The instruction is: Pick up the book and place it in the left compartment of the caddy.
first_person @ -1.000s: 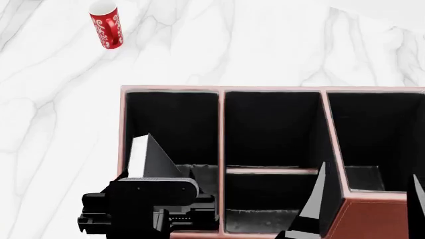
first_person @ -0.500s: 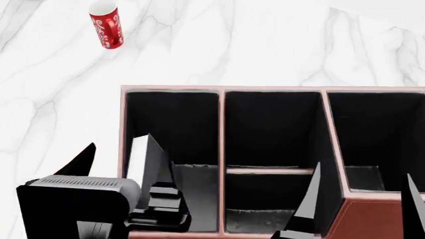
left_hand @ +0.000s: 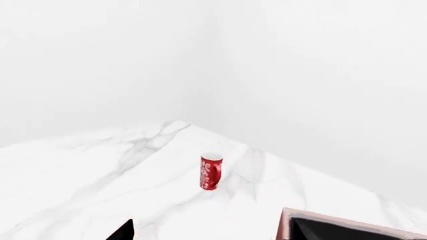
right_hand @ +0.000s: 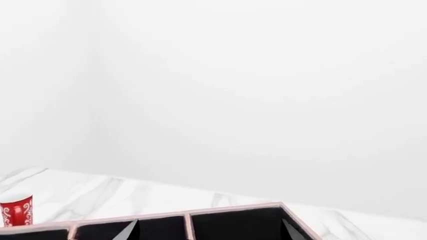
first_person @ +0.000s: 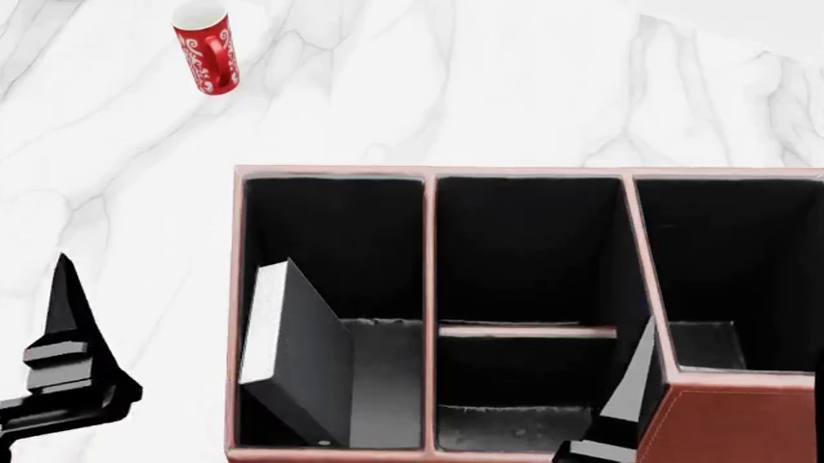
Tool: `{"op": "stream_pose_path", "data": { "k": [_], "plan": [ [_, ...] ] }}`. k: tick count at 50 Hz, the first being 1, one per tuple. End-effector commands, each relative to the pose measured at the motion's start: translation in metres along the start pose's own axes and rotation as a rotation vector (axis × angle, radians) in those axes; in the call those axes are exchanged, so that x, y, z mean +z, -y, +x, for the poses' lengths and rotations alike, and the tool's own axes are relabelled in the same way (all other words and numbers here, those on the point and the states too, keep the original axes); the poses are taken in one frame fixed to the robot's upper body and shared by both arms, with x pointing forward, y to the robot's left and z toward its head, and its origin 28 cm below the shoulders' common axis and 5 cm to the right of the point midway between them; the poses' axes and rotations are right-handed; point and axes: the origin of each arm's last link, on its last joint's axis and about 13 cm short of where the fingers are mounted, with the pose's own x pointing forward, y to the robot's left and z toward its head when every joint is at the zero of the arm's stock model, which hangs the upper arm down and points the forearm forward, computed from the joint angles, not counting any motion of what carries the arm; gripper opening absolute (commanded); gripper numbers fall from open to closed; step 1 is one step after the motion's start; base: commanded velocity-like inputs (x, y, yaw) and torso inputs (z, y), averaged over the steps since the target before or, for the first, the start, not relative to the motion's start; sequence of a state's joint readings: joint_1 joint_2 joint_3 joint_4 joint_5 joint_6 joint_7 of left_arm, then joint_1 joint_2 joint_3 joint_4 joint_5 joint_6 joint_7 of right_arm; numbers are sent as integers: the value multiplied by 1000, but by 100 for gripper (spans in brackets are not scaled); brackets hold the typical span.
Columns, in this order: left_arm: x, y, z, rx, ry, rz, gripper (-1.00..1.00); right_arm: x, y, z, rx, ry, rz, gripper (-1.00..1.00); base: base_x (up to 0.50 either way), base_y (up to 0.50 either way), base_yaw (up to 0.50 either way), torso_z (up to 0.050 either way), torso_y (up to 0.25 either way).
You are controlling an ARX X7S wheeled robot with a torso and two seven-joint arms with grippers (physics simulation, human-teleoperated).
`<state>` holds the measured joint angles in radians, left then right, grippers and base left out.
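Observation:
The black book [first_person: 299, 359] with white page edges stands tilted inside the left compartment [first_person: 345, 227] of the reddish-brown caddy [first_person: 515, 173], leaning against its left wall. Nothing holds it. My left gripper [left_hand: 208, 235] is open and empty; one of its fingers [first_person: 66, 294] shows over the table, left of the caddy and apart from it. My right gripper [right_hand: 208, 232] is open and empty at the caddy's right front; one of its fingers [first_person: 630, 384] shows over the divider by the right section. The caddy's corner also shows in the left wrist view [left_hand: 313, 220].
A red patterned mug [first_person: 206, 48] stands on the white marble table at the far left; it also shows in the left wrist view [left_hand: 211, 171] and the right wrist view [right_hand: 16, 210]. The caddy's pink rims [right_hand: 187, 218] lie under my right gripper.
My left gripper has let go of the book and drawn back to the left, out of the caddy. The book stays leaning in the left compartment. My right gripper has shifted slightly.

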<state>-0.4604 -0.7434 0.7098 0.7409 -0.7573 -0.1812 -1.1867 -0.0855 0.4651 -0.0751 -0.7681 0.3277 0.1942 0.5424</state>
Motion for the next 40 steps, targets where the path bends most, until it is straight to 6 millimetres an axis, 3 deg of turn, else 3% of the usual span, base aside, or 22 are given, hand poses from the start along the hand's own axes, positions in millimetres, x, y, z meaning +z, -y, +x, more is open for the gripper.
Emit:
{"op": "stream_pose_path", "data": {
  "k": [1, 14, 40],
  "plan": [
    [11, -31, 6, 141, 61, 6, 100, 6, 10, -1, -75, 1, -41, 100, 0, 0, 0, 0, 0],
    [17, -60, 8, 278, 101, -3, 100, 12, 26, -6, -158, 9, -72, 100, 0, 0, 0, 0, 0],
    [37, -98, 0, 451, 160, -33, 100, 29, 54, -19, -285, 46, -100, 100, 0, 0, 0, 0, 0]
  ]
}}
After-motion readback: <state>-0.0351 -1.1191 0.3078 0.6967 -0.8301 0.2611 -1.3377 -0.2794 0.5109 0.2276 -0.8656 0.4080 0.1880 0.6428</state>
